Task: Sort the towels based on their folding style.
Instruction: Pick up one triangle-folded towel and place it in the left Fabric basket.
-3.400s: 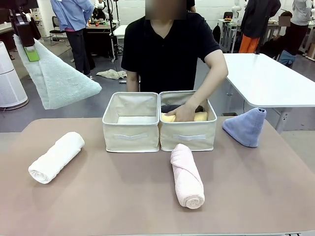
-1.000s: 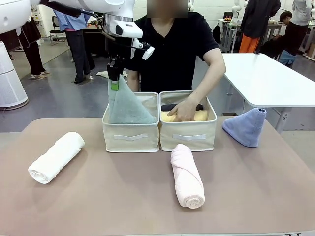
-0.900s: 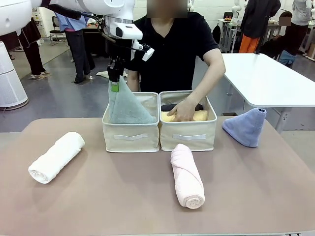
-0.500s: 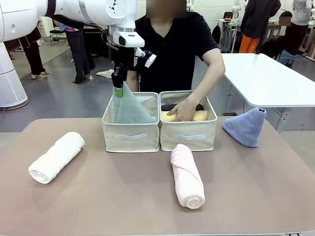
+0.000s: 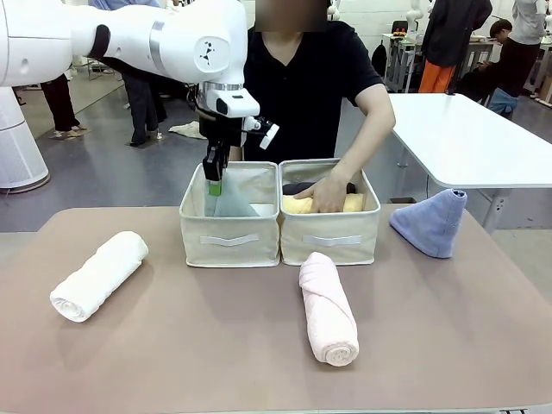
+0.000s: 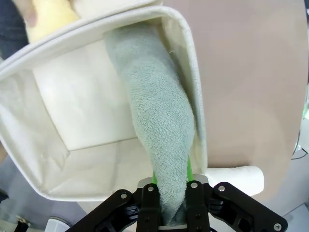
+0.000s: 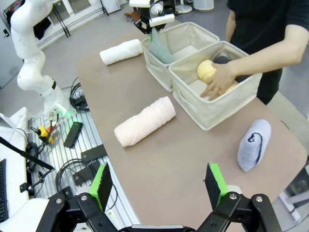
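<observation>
My left gripper is shut on the tip of the pale mint cone towel, which hangs down inside the left bin. In the left wrist view the mint towel runs from the pads along the bin's side wall. A person's hand rests on a yellow towel in the right bin, with a dark grey towel behind it. A white roll, a pink roll and a blue cone towel lie on the table. My right gripper hangs open high above the table.
The two beige bins stand side by side at the table's far middle. A white table stands behind at the right. People stand farther back in the room. Cables and a metal frame lie beside the table in the right wrist view.
The left arm has come down, lowering the mint cone towel deeper into the left bin. The person's hand stays in the right bin.
</observation>
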Motion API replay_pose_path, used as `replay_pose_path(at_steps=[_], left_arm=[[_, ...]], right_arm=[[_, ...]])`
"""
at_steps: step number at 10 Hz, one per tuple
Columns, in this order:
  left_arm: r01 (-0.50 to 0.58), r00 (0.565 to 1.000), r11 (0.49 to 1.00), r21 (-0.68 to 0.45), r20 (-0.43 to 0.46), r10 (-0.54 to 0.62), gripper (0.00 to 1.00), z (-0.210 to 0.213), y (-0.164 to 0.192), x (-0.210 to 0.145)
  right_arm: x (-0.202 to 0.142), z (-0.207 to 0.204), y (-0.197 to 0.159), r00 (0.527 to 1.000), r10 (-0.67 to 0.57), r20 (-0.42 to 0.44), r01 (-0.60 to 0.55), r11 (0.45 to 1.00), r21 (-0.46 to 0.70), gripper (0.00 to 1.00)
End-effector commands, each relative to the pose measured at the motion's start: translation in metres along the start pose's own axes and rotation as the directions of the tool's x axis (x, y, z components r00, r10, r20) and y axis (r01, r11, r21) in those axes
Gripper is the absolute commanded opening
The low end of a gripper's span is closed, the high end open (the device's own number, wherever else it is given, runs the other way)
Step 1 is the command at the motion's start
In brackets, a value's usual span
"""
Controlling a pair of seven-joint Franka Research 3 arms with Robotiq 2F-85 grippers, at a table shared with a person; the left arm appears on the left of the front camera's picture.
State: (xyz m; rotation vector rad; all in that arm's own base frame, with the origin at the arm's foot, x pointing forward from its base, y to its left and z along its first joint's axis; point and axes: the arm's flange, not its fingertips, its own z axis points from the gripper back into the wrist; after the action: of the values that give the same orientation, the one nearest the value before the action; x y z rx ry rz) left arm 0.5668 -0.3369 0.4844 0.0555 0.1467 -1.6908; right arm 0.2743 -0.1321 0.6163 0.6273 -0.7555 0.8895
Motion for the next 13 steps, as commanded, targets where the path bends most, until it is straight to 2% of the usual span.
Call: replay_pose_path(at_steps=[1,7,10,11,12,13], left_arm=[[-0.017,0.999,1.000,-0.004,0.029,0.017,0.17,-0.010,-0.024,-0.004],[-0.092,0.995,0.995,-0.025,0.026,0.093,0.17,-0.052,-0.021,0.000],[-0.091,0.996,0.994,-0.055,0.010,0.091,0.17,-0.065,-0.013,0.003],[-0.083,0.996,0.995,-0.062,0.005,0.084,0.20,-0.066,-0.012,0.003],[-0.074,0.997,0.995,-0.065,0.007,0.074,0.77,-0.066,-0.012,0.003],[-0.071,0.997,0.995,-0.066,0.010,0.072,0.80,-0.066,-0.012,0.002]], right_arm=[[-0.001,-0.002,0.000,1.000,0.010,0.014,-0.010,1.000,0.010,1.00],[-0.001,-0.002,0.000,1.000,0.010,0.014,-0.010,1.000,0.010,1.00],[-0.001,-0.002,0.000,1.000,0.010,0.014,-0.010,1.000,0.010,1.00],[-0.001,-0.002,0.000,1.000,0.010,0.014,-0.010,1.000,0.010,1.00],[-0.001,-0.002,0.000,1.000,0.010,0.014,-0.010,1.000,0.010,1.00],[-0.001,-0.002,0.000,1.000,0.010,0.014,-0.010,1.000,0.010,1.00]])
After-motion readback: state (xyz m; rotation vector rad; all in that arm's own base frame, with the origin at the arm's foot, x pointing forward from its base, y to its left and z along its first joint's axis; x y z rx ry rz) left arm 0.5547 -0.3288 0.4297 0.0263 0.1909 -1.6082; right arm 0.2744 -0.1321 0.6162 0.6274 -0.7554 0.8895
